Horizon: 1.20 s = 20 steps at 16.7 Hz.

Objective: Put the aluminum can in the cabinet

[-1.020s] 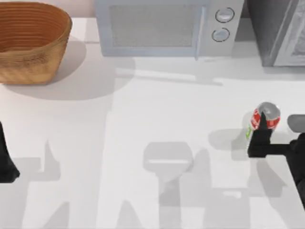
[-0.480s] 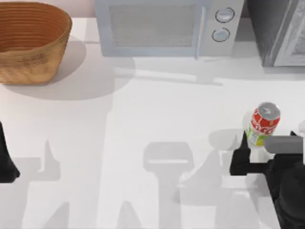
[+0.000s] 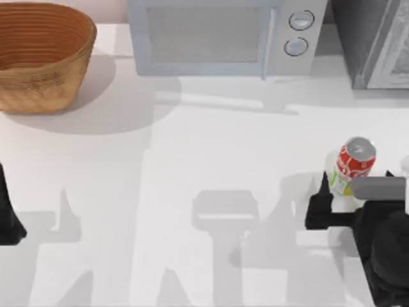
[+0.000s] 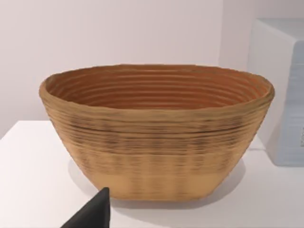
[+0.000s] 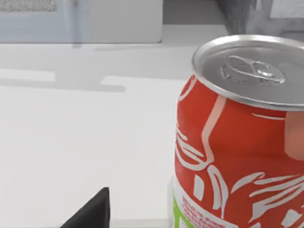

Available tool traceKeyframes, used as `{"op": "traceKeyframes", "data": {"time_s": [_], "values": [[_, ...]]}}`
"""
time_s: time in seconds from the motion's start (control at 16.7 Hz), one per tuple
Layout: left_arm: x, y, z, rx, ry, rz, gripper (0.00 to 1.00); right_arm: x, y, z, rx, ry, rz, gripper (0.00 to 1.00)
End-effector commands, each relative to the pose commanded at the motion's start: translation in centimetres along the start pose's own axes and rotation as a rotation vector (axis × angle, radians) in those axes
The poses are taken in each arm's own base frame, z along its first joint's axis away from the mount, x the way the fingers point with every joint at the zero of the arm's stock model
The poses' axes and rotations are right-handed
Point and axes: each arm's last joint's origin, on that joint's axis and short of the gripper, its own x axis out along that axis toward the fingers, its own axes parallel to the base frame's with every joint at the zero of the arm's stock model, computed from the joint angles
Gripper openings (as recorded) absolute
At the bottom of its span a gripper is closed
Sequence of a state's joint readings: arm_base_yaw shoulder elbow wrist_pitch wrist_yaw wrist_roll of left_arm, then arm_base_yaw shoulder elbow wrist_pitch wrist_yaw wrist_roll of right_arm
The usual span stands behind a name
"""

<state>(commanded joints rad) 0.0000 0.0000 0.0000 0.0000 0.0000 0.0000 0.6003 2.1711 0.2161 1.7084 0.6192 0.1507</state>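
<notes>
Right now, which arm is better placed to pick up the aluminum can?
The right. Its hand sits just beside the aluminum can near the table's right edge, while the left hand is parked at the far left.

White table (image 3: 192, 160), matte, carrying soft grey shadows cast toward its near edge. Woven brown basket (image 3: 41, 54) at far left corner, upright, throwing a rounded shadow to its right. Pale microwave (image 3: 223, 35) with two round knobs (image 3: 299, 32) along the far edge, centre. Plain pale wall (image 4: 118, 33) behind the basket. Lighting even, diffuse.
</notes>
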Motion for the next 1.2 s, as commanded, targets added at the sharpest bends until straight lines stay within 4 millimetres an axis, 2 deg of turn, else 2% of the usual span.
{"op": "traceKeyframes", "data": {"time_s": [0.36,0.66,1.2], "values": [[0.0,0.0,0.0,0.0,0.0,0.0,1.0,4.5,0.0,0.0,0.0,-0.001,0.0,1.0],[0.0,0.0,0.0,0.0,0.0,0.0,1.0,5.1,0.0,0.0,0.0,-0.001,0.0,1.0],[0.0,0.0,0.0,0.0,0.0,0.0,1.0,5.1,0.0,0.0,0.0,-0.001,0.0,0.32]]}}
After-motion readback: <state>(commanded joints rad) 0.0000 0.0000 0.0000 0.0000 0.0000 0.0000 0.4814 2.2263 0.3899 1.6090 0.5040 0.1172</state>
